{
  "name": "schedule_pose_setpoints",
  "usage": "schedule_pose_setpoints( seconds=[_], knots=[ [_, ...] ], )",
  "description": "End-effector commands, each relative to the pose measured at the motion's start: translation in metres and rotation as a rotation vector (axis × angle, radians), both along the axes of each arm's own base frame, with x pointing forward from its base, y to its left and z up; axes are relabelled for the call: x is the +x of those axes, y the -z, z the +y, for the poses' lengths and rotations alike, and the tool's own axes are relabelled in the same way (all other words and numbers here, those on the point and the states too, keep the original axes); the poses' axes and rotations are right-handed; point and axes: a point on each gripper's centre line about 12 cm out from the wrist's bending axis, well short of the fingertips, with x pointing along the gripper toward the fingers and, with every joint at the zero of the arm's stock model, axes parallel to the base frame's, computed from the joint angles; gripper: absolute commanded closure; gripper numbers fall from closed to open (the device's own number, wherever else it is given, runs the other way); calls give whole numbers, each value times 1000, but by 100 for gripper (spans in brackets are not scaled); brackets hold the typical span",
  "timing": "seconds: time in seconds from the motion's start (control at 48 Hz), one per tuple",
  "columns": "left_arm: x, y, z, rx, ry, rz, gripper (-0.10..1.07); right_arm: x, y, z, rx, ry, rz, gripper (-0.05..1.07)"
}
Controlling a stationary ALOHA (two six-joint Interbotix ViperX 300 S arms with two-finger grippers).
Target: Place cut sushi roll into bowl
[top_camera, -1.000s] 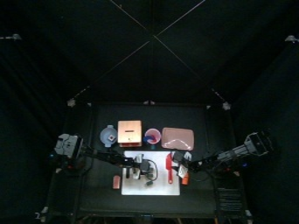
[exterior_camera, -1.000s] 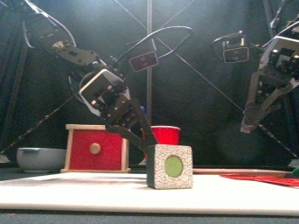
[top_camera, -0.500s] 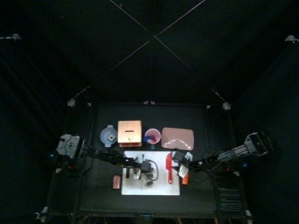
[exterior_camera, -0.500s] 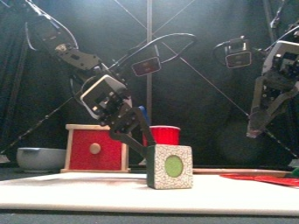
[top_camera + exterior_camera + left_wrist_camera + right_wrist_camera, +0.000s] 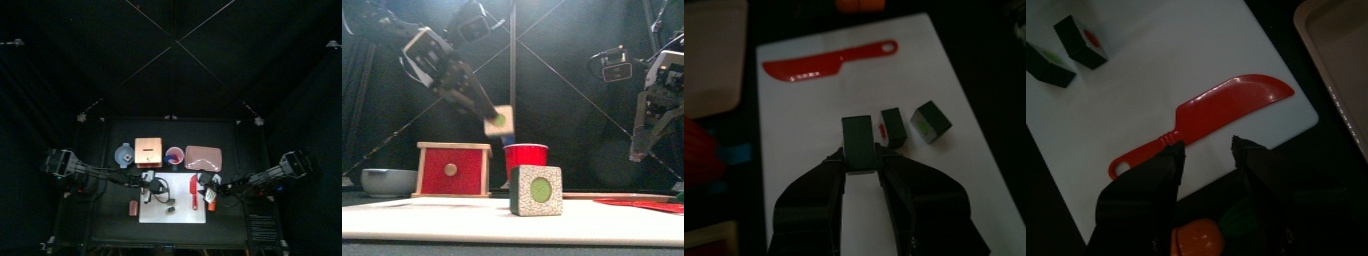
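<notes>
My left gripper (image 5: 859, 168) is shut on one dark sushi slice (image 5: 858, 135) and holds it high above the white board (image 5: 971, 150). In the front view that slice (image 5: 501, 119) shows a green centre and hangs above the red cup (image 5: 525, 158). Two more slices (image 5: 891, 123) (image 5: 933, 122) stand on the board; one stands near in the front view (image 5: 537, 190). The pale blue-grey bowl (image 5: 389, 180) sits at the far left, beside the copper box (image 5: 452, 168). My right gripper (image 5: 1207, 165) is open and empty above the red knife (image 5: 1213, 115).
The pinkish square tray (image 5: 202, 157) lies behind the board on the right. The bowl (image 5: 124, 154), box (image 5: 150, 151) and cup (image 5: 174, 155) stand in a row behind the board (image 5: 171, 205). A small orange thing (image 5: 1200, 238) lies off the board near my right gripper.
My left gripper has risen from board height with the slice in it, and its arm has drawn back to the left. The right arm has barely moved.
</notes>
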Motion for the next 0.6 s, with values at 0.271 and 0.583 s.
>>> schedule_pose_setpoints(
  seconds=[0.271,0.583],
  knots=[
    [-94,-33,76,-8,-281,-188,37,1,-4,1,4,-5,-14,23],
    [-168,-32,114,-81,-589,-323,37,1,-4,0,2,-2,-15,23]
  ],
)
